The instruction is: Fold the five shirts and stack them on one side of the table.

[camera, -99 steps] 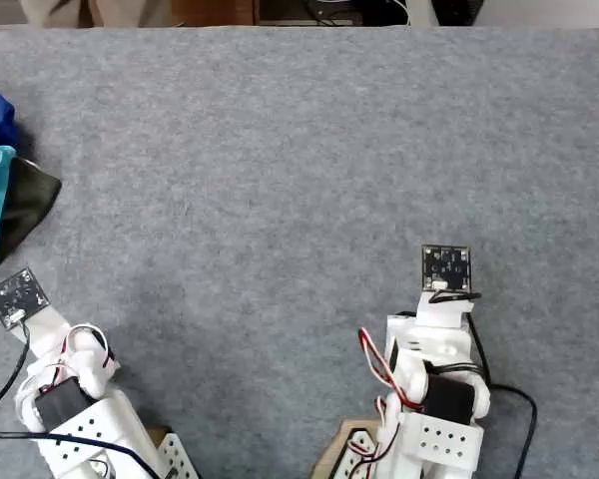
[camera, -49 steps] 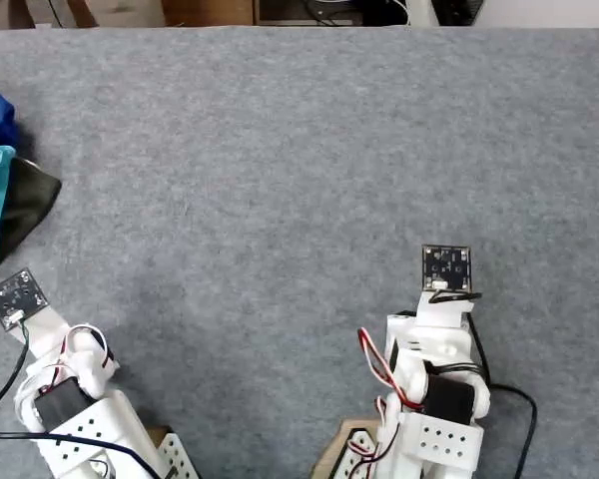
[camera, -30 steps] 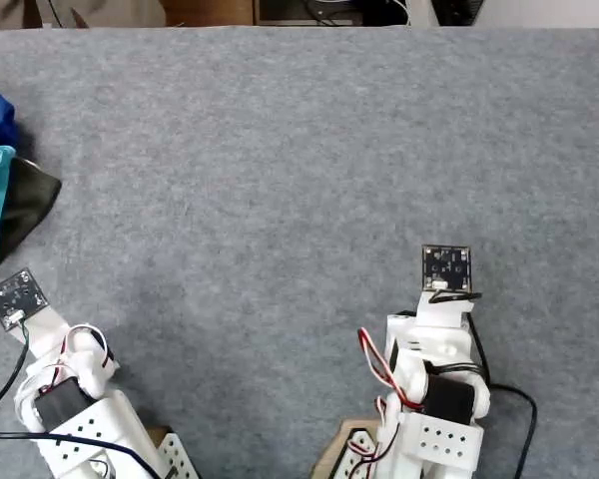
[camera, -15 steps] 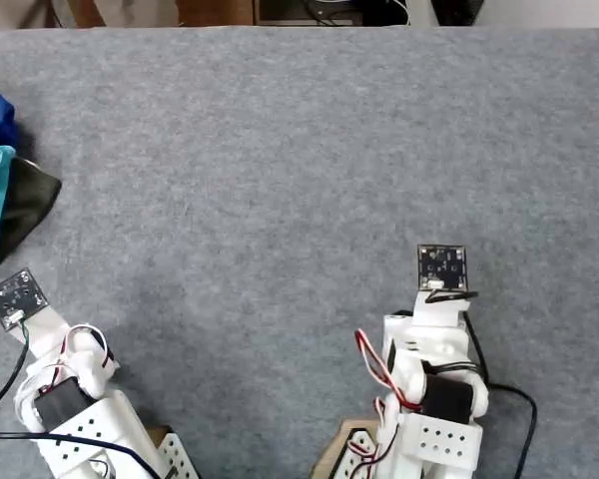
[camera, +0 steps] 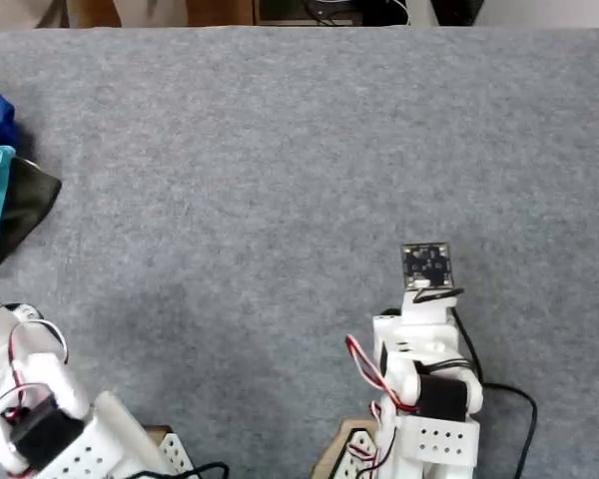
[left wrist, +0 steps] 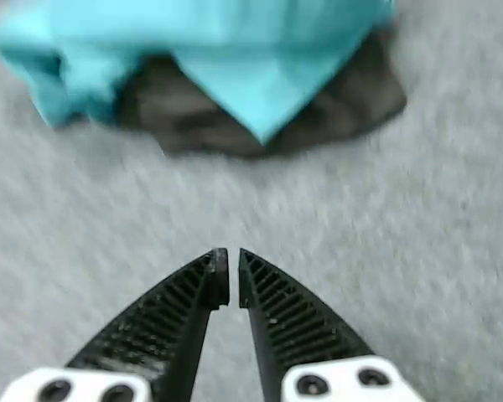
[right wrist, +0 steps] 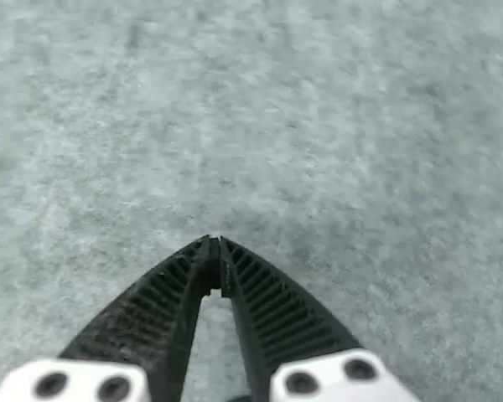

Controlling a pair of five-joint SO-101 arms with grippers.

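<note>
Item: shirt heap, left edge of the table [camera: 309, 150]; teal shirt [left wrist: 235, 50] uppermost, black shirt [left wrist: 335, 117] spread beneath it and showing past its hem, a blue shirt [camera: 0, 125] bunched at the far end of the heap; none of them folded; whether all five are in the heap cannot be told

Position relative to jaws: heap lies straight ahead of the left gripper [left wrist: 229, 280], apart from it, with a band of bare grey felt between; a teal corner points back toward the tips; the heap's long axis runs along the table's left edge, across the gripper's line of approach

Jaws, left: pressed almost together with a hairline gap, pinching nothing; judged, they must spread before any cloth can be taken

Jaws, right: right gripper [right wrist: 213, 266] pressed together over bare felt, pinching nothing

Nearer arm: left arm [camera: 35, 419], close by the heap; right arm [camera: 419, 369] well apart from it, near the table's middle

Change: left arm has swung toward the left edge, its wrist now at the frame border; right arm has edged slightly leftward; heap unmoved
</note>
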